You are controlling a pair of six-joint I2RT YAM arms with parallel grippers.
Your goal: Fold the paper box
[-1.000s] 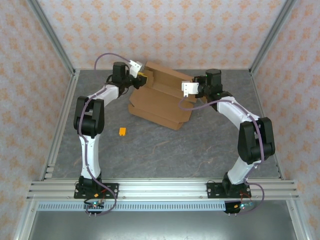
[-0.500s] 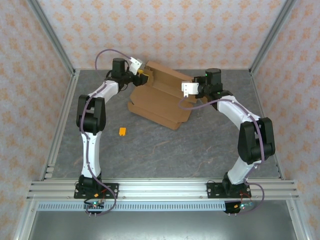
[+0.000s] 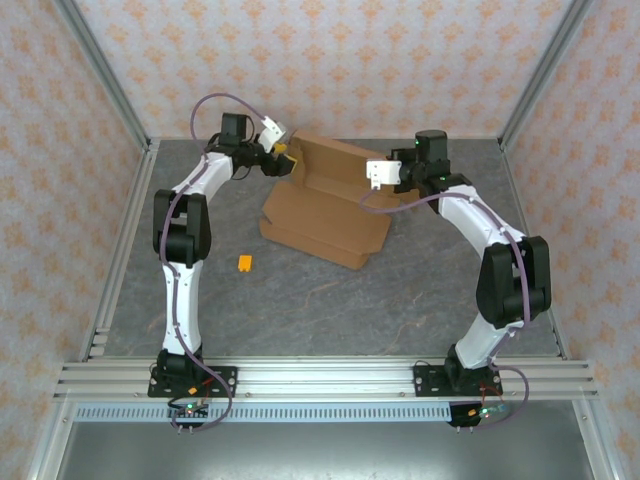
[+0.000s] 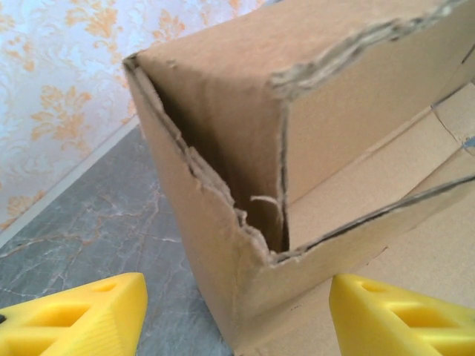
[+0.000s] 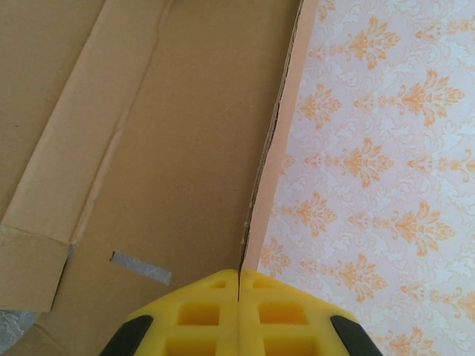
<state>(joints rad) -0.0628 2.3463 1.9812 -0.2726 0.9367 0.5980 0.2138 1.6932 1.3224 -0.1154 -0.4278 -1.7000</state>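
well, the paper box sits half made on the table, between the two pincers. its broad base lies flat on the near side of both, and one long panel stands up along the far edge. we judge that the panel stands because the right pincer pinches it. in the right wrist view the two yellow fingers are pressed together with the thin cardboard edge caught in the seam between them. the brown sheet spreads away to their left and the wallpaper shows to their right. so the right pincer is clenched on the paper box, probably steadying the wall so the other end can be worked.

at that other end the left pincer is released and spread wide. its fingers stand on either side of the box's ragged corner, which rises just ahead of them where the raised panel meets a short side flap. neither finger seems to touch the cardboard, though we can't be sure. we read it as lined up on that corner, but whether to take it or leave it we cannot tell.

a small orange-yellow piece lies on the table, well apart from both pincers, on the near side of the left one.
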